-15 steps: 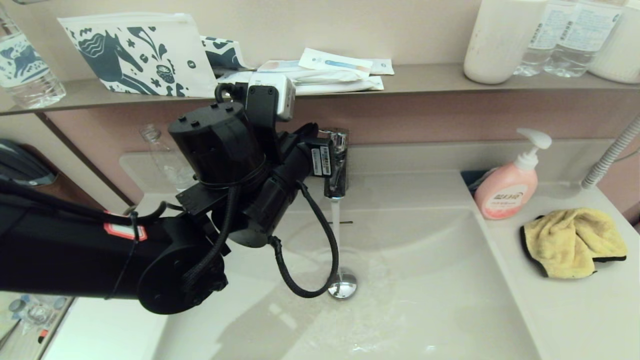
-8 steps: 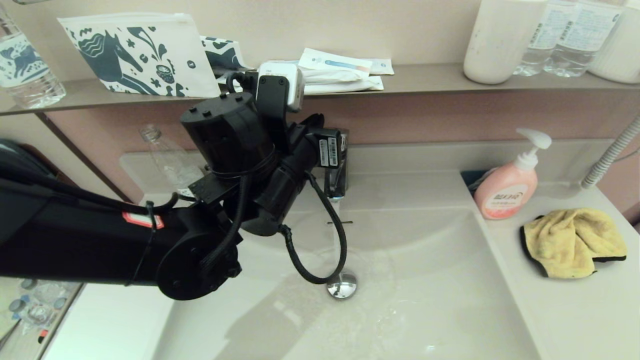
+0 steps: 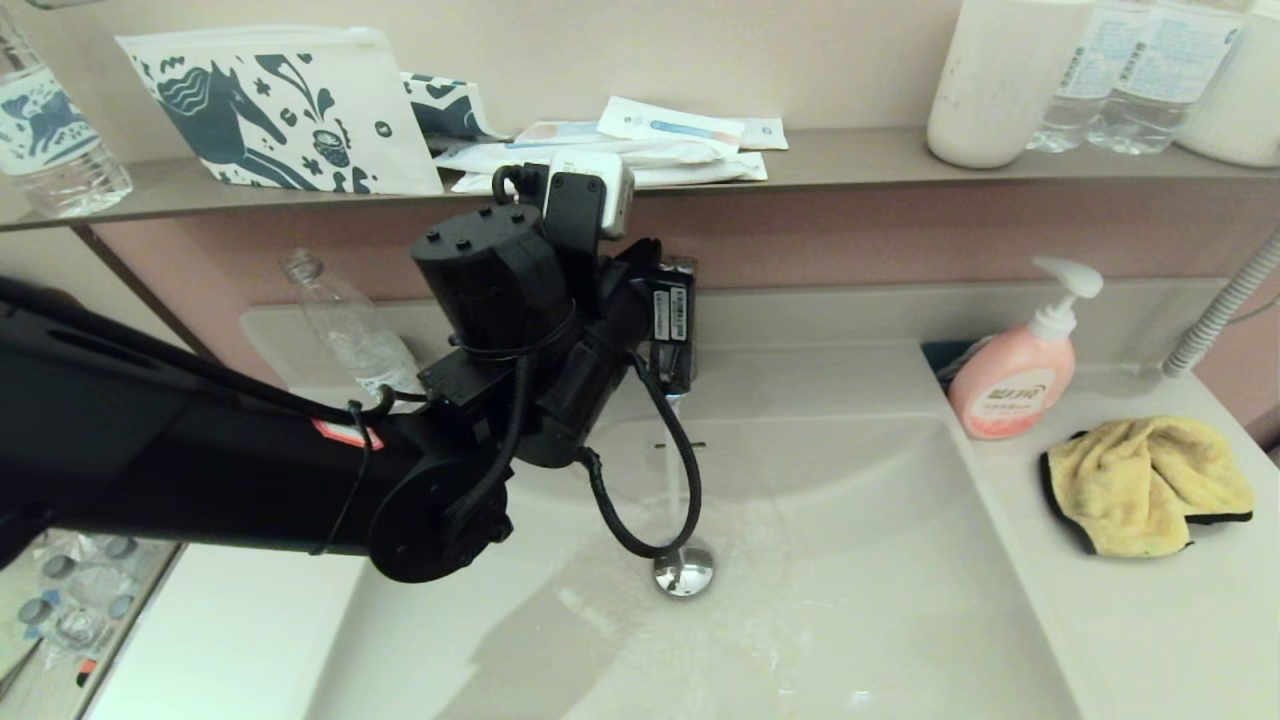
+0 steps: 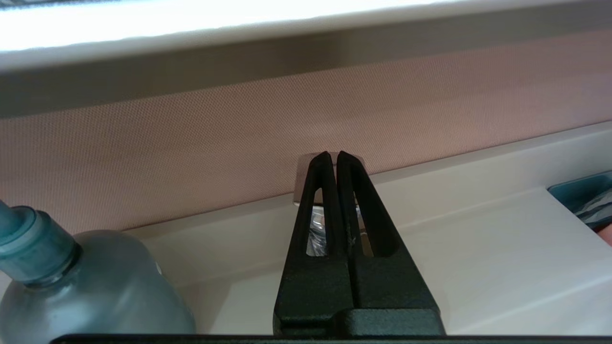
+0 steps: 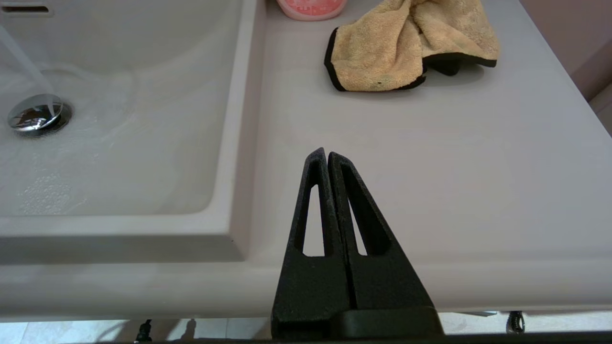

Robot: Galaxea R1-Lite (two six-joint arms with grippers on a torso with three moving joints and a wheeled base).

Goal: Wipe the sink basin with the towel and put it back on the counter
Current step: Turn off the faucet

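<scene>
Since the earlier frames the left arm has swung rightward and farther back, bringing the left claw point(image 4: 333, 157) up to the chrome faucet point(image 3: 677, 330) at the far edge of the sink basin point(image 3: 850, 560). Its fingers are pressed together, nothing between them, with their tips at the faucet's handle. Water runs in a thin stream onto the round drain plug point(image 3: 684, 571), and the basin floor is wet and beaded.

The towel point(image 3: 1145, 483) lies crumpled on the worktop point(image 3: 1150, 620) to the right of the basin, just beside the pink soap dispenser point(image 3: 1015, 375) and untouched. The right claw point(image 5: 327, 155) hangs over the near edge of the worktop, also pressed shut and empty, well short of the towel.

The likely step is shutting off the tap before wiping. Risks from here:

- A closed claw pushing on a smooth chrome lever could slip off, leaving the water running or opening it further, so the towel gets soaked later.
- The clear plastic bottle point(image 3: 350, 335) stands close beside the left arm on the far left of the worktop; a sweep of the forearm or its cable could tip it into the basin.
- When the right claw goes for the towel, the soap dispenser sits close enough to be nudged.
- On a wet basin the towel may bunch rather than glide.
</scene>
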